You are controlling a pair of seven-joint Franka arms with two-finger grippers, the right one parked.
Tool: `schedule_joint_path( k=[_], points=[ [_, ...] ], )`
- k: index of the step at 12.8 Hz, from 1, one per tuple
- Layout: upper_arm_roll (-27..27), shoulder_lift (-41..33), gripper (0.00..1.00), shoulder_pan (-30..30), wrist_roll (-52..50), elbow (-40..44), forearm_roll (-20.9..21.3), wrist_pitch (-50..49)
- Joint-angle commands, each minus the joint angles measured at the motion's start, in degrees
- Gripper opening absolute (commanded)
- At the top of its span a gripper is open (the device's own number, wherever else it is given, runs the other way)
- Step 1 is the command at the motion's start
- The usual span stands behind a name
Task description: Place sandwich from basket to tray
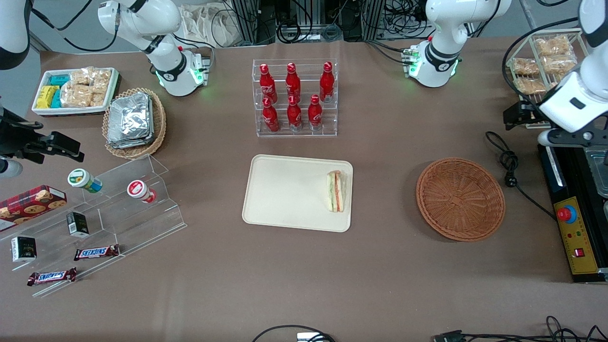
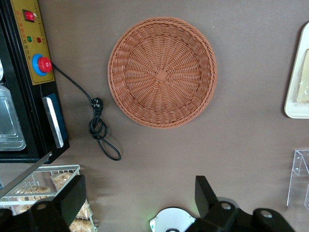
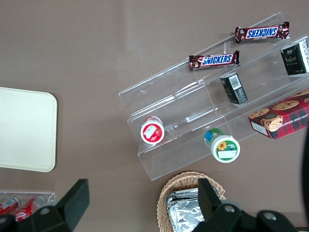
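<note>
We're seeing the sandwich [image 1: 336, 191] lying crosswise on the tray [image 1: 285, 194] w/ the released, empty gripper [image 2: 140, 203] hovering well apart, above the table near the basket [image 2: 162, 71].

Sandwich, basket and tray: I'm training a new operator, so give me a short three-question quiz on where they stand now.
1. True or false: the sandwich lies on the tray.
2. What does the basket hold? A) the sandwich B) foil packets C) nothing
3. Fill in: the gripper is high above the table near the basket, its jaws ____.

Key: 1 true; it lies at the tray's end nearest the basket. 2 C; only bare wicker shows. 3 open, with nothing between them.
</note>
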Motion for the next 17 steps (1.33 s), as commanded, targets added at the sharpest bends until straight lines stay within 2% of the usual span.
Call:
schedule_joint_path(
  k=[1,3,6,17],
  points=[
    [-0.4,-1.5,1.0,0.8,-0.4,-1.6,-0.8,0.9],
    [-0.4,-1.6,1.0,0.7,-0.5,-1.7,-1.1,1.1],
    [0.4,-1.6,1.0,0.8,-0.6,-1.7,-3.9,2.1],
    [0.5,-1.3,1.0,0.9,-0.6,-1.8,-4.1,1.9]
  ],
)
